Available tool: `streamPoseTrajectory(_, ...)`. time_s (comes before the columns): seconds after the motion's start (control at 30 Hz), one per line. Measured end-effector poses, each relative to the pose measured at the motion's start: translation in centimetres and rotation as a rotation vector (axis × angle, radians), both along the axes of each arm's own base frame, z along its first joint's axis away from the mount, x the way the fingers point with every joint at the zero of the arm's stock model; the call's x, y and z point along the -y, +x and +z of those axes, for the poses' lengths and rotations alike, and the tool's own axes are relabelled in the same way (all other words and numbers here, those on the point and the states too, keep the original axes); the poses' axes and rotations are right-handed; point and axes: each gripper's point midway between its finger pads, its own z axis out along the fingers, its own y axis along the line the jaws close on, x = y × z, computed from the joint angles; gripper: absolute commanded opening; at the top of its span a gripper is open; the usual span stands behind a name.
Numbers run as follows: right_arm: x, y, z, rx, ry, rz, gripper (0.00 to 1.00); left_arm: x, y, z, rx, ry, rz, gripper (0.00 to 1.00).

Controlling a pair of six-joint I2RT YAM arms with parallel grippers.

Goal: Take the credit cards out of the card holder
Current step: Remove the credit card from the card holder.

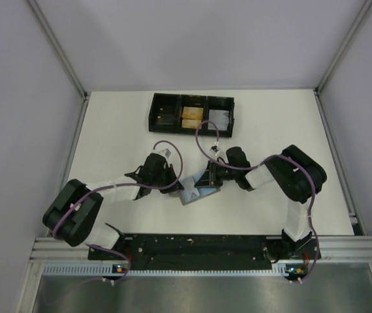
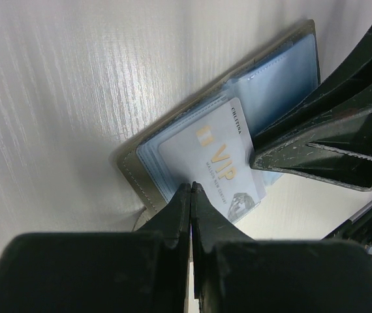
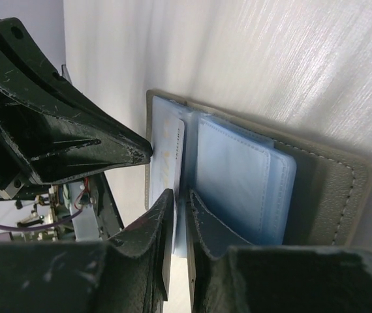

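Left tool (image 2: 191, 190) shut, tip against card holder (image 2: 130, 173); right tool (image 3: 178, 195) barely parted astride credit card (image 2: 205, 153), grip unclear

The top camera looks down from above and behind the arm bases, far enough back to take in the whole table (image 1: 108, 130), both arms and the black tray (image 1: 152, 120) at the far side. Each wrist camera looks along its own fingers, very close to the open card holder (image 2: 134, 175). All three views share that holder. The left wrist view also catches the right gripper (image 2: 259, 149), and the right wrist view the left gripper (image 3: 141, 151).
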Motion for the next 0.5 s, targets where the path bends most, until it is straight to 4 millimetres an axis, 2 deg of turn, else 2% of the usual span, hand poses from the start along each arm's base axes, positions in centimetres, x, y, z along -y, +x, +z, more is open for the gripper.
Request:
streamPoseTrajectory(0.37, -0.22, -0.02, 0.15, -0.02, 0.019, -0.003, 0.09, 0.04, -0.05, 0.03, 0.009, 0.006, 0.002, 0.0)
streamPoseTrajectory(0.47, -0.34, 0.04, 0.17, -0.021, 0.018, -0.002, 0.0, 0.15, -0.13, 0.02, 0.014, 0.011, 0.0, 0.0)
streamPoseTrajectory(0.5, -0.42, 0.12, 0.19, -0.019, 0.018, -0.001, 0.0, 0.18, -0.14, 0.05, 0.016, 0.012, 0.0, 0.0)
